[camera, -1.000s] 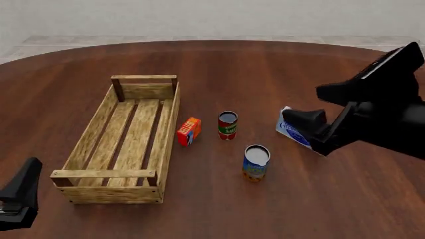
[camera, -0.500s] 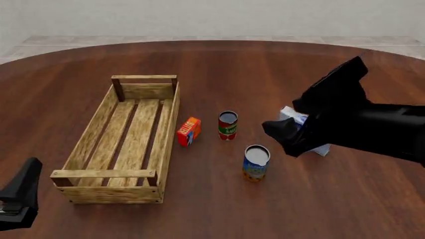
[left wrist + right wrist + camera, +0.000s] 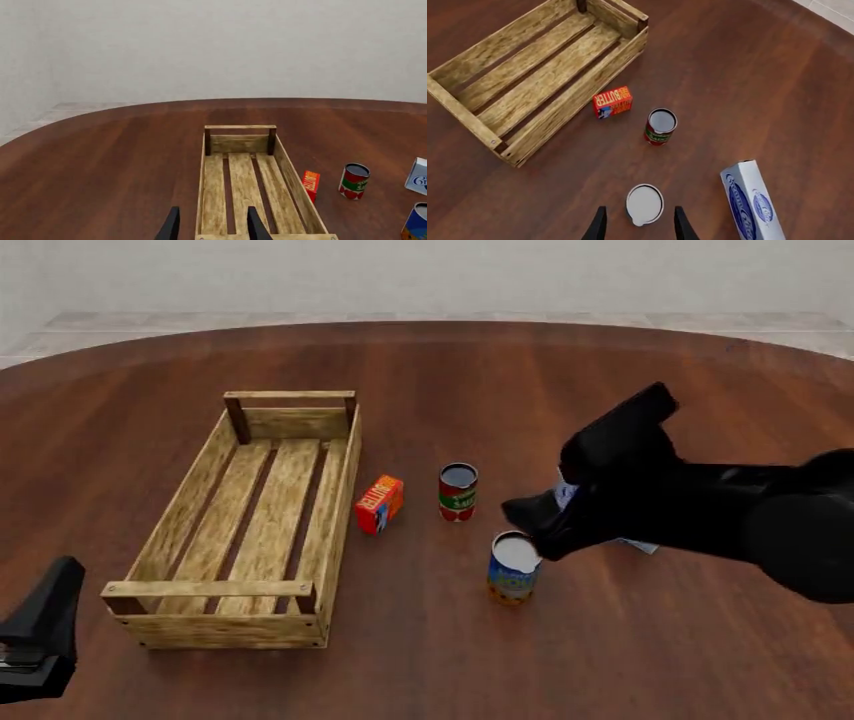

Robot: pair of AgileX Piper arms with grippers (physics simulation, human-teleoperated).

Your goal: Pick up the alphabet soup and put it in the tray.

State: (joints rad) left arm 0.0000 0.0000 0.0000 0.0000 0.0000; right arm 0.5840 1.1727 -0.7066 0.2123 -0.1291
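The alphabet soup (image 3: 514, 570) is a small blue-labelled can with a silver top, standing upright on the table right of the tray. My right gripper (image 3: 530, 525) hangs just above and behind it, open. In the right wrist view the can (image 3: 645, 205) sits between the two spread fingers of that gripper (image 3: 639, 211), with no contact visible. The tray (image 3: 335, 508) is a long light-wood slatted crate at the left, with nothing in it. My left gripper (image 3: 40, 640) rests low at the near left, open, and looks along the tray (image 3: 240, 127). The can's edge (image 3: 417, 223) shows there too.
A red-and-green can (image 3: 458, 492) stands just behind the soup. An orange butter box (image 3: 379, 504) lies beside the tray's right wall. A white-blue box (image 3: 750, 207) lies right of the soup, mostly hidden by my right arm in the front view.
My right arm has swung left and down, from over the white-blue box to just above the soup can. The left arm and all objects have stayed put.
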